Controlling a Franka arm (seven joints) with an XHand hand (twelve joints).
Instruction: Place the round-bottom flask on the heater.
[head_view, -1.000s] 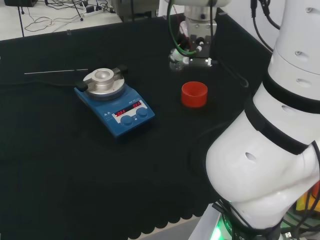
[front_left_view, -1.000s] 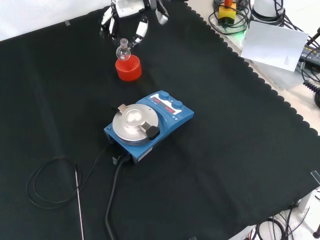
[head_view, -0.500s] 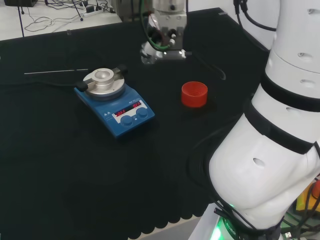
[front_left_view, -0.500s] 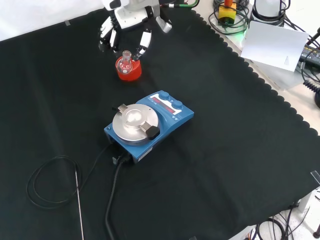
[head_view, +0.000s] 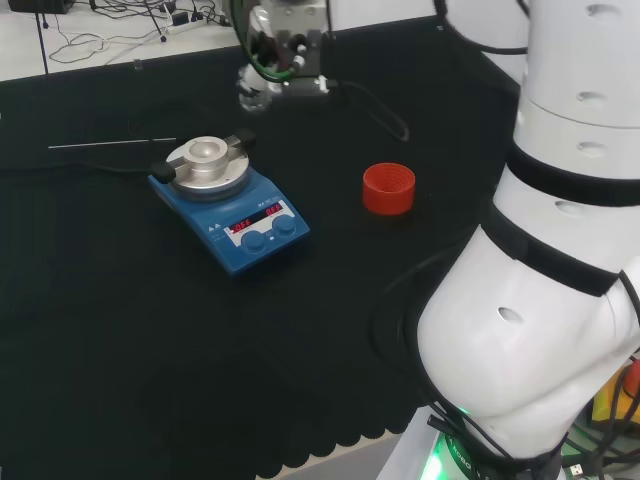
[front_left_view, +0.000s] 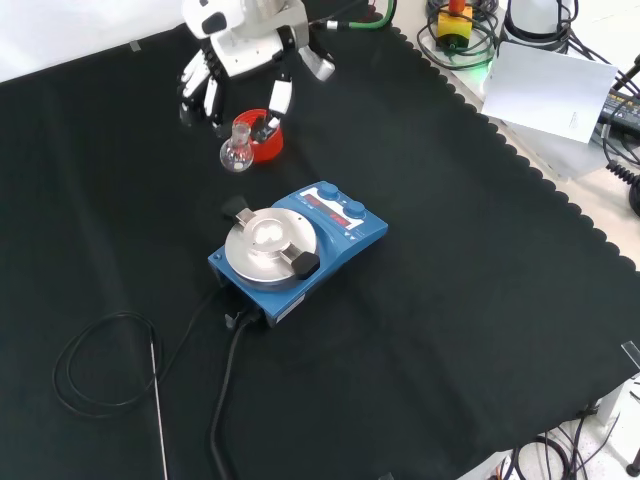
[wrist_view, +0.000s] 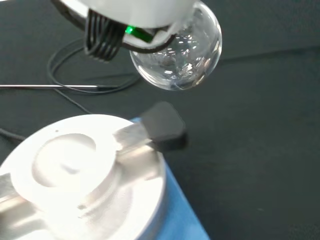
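A clear round-bottom flask (front_left_view: 236, 146) hangs in the air, its neck pinched by the black and white hand (front_left_view: 240, 62). In the head view the flask (head_view: 254, 95) sits under the hand (head_view: 283, 45), beyond and slightly right of the heater. The blue heater (head_view: 230, 200) carries a round silver block (front_left_view: 265, 245) with a dished top. The wrist view shows the flask's bulb (wrist_view: 182, 55) above the cloth, just off the edge of the silver block (wrist_view: 82, 172). The red ribbed stand (head_view: 388, 188) stands bare on the cloth.
A black cable (front_left_view: 90, 360) loops on the cloth from the heater's back, beside a thin metal rod (front_left_view: 158, 410). In the head view the arm's white links (head_view: 560, 240) stand at the right. Cables and papers (front_left_view: 555, 90) lie off the cloth's scalloped edge.
The hand has carried the flask up off the red stand and leftwards in the head view, towards the heater. The red stand and the heater have not moved.
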